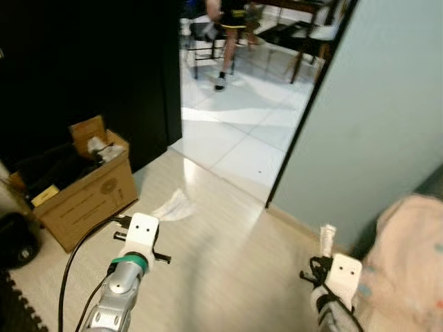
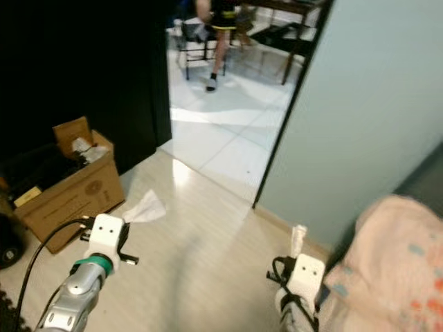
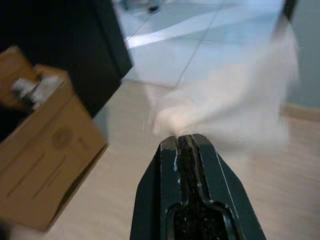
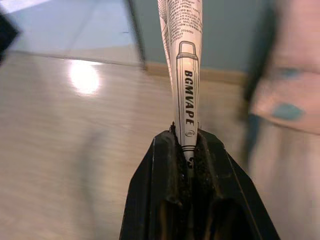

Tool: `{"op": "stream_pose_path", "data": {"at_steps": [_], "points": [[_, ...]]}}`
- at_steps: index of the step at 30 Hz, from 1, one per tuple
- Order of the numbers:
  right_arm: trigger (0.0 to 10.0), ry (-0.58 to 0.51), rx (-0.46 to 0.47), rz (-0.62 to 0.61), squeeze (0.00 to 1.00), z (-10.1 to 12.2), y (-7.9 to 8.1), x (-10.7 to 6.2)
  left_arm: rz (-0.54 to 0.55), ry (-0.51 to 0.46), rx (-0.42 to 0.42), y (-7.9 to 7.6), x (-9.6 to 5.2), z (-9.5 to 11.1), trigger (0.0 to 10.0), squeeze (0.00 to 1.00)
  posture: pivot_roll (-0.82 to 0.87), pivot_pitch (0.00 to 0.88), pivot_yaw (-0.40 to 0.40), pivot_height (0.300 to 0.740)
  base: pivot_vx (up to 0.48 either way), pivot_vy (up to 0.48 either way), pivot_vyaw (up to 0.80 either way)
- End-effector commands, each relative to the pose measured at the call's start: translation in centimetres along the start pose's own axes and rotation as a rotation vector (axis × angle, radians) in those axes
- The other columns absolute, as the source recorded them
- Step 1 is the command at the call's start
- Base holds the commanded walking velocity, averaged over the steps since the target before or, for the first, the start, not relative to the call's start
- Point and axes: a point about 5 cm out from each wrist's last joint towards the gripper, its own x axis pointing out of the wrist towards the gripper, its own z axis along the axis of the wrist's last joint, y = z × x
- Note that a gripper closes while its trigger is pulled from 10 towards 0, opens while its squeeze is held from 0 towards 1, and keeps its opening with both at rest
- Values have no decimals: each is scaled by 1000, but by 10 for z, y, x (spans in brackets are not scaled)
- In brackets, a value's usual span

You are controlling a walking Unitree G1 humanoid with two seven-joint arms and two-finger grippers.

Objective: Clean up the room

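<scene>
Far left: open cardboard box (image 1: 83, 190) on the pale wood floor (image 1: 228, 263), against the dark wall, with loose stuff inside, too small to identify. A black cable runs along the left arm, in front of the box.

Left gripper (image 3: 183, 141): out low over the floor, just right of the box. Jaws clenched on a white tissue (image 3: 220, 105). The wrist view shows the fingers pressed together with the tissue pinched at the tips, heavily blurred and fanning out ahead. In the head views the tissue (image 1: 173, 206) hangs just past the gripper, over the floor, between the box and the doorway.

Centre: the wood floor ends at white tile (image 1: 235, 131) through an open doorway. Further in, a person's legs (image 1: 227, 48) stand beside dark chairs and a table.

Right of the doorway: pale blue-grey wall (image 1: 374, 117).

Right gripper (image 4: 186, 139): low, near the base of that wall. Jaws clamped on a folded printed paper leaflet (image 4: 184, 65), which stands up out of the fingertips. It carries a pen-shaped drawing and the lettering "BGMVAPE". Head view shows the leaflet (image 1: 327, 238) sticking up from the gripper.

Far right: pink fabric with blue and red patches (image 1: 408, 263), just beside the right arm.
</scene>
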Motion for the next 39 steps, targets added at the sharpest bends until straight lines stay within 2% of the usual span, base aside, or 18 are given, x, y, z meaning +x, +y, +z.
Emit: {"op": "stream_pose_path", "data": {"at_steps": [1,5,10,14,23,26,33,39], "points": [[10000,5,2,-20,0,0,-6,0,-13,2,-7,-4,0,0,10000,0,-4,12,56,740,0,0,-800],[10000,-12,-3,16,0,1,-1,-4,-17,-8,-62,-4,-1,3,10000,0,-9,1,61,740,0,0,-200],[10000,-21,12,10,0,4,-1,-3,-41,-12,-39,-7,-1,3,10000,0,-13,17,63,740,0,0,0],[10000,-20,19,13,0,3,-2,-4,-26,-19,-52,-6,-2,5,10000,0,-11,9,56,740,288,0,0],[10000,-30,-4,44,0,3,3,-4,-21,-30,-23,-3,-3,6,10000,0,6,6,51,740,322,0,0],[10000,-72,-101,130,0,7,19,-4,-13,-32,-25,1,-5,5,10000,0,6,0,55,740,339,0,0],[10000,-73,-93,146,0,8,21,-2,-14,-46,-26,1,-6,8,10000,0,13,0,53,740,339,0,0],[10000,-104,-125,171,0,12,23,-1,-26,-45,-16,-1,-4,7,10000,0,11,0,51,740,337,0,0]]}}
